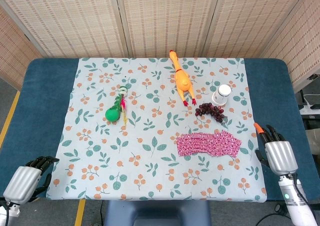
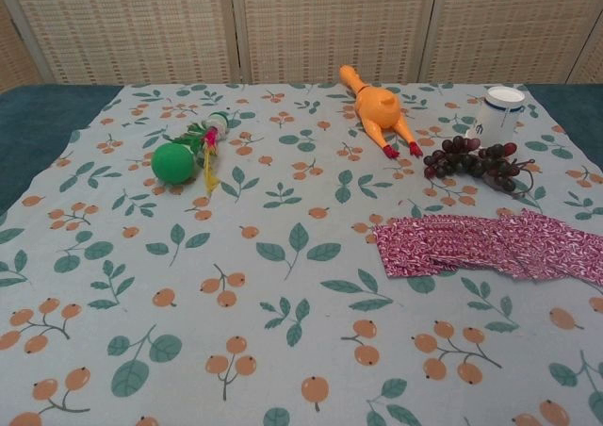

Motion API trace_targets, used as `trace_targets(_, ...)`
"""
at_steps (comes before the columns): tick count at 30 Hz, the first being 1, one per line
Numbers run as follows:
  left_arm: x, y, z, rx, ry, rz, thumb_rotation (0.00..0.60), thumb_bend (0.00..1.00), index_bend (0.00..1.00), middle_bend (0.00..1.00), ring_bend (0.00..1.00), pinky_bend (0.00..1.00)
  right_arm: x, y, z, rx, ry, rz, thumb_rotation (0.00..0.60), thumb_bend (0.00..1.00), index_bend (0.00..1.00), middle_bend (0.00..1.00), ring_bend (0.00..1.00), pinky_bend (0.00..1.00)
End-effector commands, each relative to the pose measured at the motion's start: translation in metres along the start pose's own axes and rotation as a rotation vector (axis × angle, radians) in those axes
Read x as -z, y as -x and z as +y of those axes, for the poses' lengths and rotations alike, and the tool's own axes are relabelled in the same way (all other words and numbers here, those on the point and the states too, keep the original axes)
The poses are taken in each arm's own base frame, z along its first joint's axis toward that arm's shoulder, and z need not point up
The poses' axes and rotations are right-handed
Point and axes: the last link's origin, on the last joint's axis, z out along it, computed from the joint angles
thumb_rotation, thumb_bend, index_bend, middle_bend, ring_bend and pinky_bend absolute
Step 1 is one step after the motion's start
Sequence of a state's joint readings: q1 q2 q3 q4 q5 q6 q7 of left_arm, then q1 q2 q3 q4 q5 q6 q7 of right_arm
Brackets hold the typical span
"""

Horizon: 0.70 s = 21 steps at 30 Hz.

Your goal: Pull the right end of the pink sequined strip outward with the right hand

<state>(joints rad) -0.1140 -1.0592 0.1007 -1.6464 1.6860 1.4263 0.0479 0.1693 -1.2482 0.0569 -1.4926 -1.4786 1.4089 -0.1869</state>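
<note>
Fingers of the right robot hand (image 1: 278,151) seem spread, empty, beside the pink sequined strip (image 1: 208,144).

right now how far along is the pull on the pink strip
Nothing looks done yet. The pink strip lies folded in overlapping pleats on the cloth, untouched. The right hand sits off the cloth's right edge, apart from the strip, holding nothing. The left hand rests at the near left corner. Left to do: reach in, grip the strip's right end and pull it outward.
</note>
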Motion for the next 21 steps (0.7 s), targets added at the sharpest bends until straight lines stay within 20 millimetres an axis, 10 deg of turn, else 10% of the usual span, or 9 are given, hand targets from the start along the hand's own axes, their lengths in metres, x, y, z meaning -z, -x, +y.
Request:
trace_targets(1, 0.000, 0.000, 0.000, 0.000, 0.001, -0.001, 0.600, 0.59, 0.25, 0.27, 0.25, 0.44, 0.000, 0.000, 0.000, 0.001, 0.002, -0.002, 0.600, 0.30, 0.04, 0.18, 0.08, 0.31)
trace_targets(11, -0.001, 0.000, -0.001, 0.001, -0.001, 0.001, 0.600, 0.59, 0.25, 0.27, 0.25, 0.44, -0.001, 0.006, -0.002, 0.012, -0.022, -0.061, 0.600, 0.33, 0.04, 0.23, 0.15, 0.34)
trace_targets(15, -0.002, 0.001, -0.002, 0.006, -0.012, -0.007, 0.600, 0.59, 0.25, 0.27, 0.25, 0.44, -0.002, 0.016, -0.002, 0.068, -0.033, -0.200, 0.600, 0.59, 0.09, 0.47, 0.44, 0.58)
trace_targets(21, 0.000, 0.000, 0.001, 0.004, 0.002, -0.003, 0.600, 0.59, 0.25, 0.27, 0.25, 0.44, 0.000, 0.033, -0.008, 0.180, -0.101, -0.382, 0.600, 0.82, 0.13, 0.64, 0.60, 0.73)
